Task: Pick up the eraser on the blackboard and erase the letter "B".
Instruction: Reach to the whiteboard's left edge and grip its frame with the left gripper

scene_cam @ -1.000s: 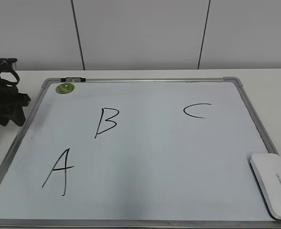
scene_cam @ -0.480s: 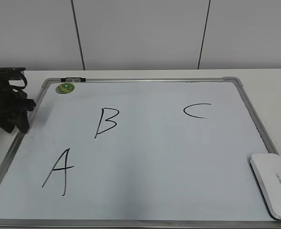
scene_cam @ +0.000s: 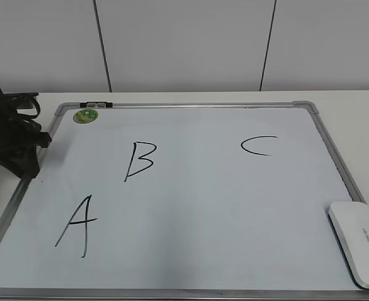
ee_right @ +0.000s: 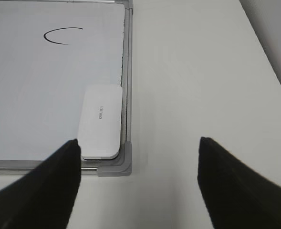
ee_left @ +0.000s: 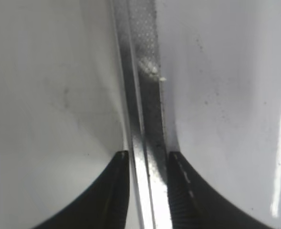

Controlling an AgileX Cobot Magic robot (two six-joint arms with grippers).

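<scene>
Right gripper: jaws wide, nothing in them, hanging above bare table just off the blackboard's near right corner cap. Wide gap makes sense, the eraser is a broad block and I'd need that span to straddle it.

Eraser lies flat on the board just beyond my fingers, long side against the right frame rail, lettering up, so felt side is down and ready to wipe. Not gripped yet.

Left gripper: jaws narrow, straddling the left frame rail. Can't tell if the pads actually touch it. My read: pinning the board so it won't slide under wiping.

Farther in: letter "A" near left, letter "B" beyond it, fully intact, well apart from the eraser. "C" far right, green magnet at far left corner.
</scene>
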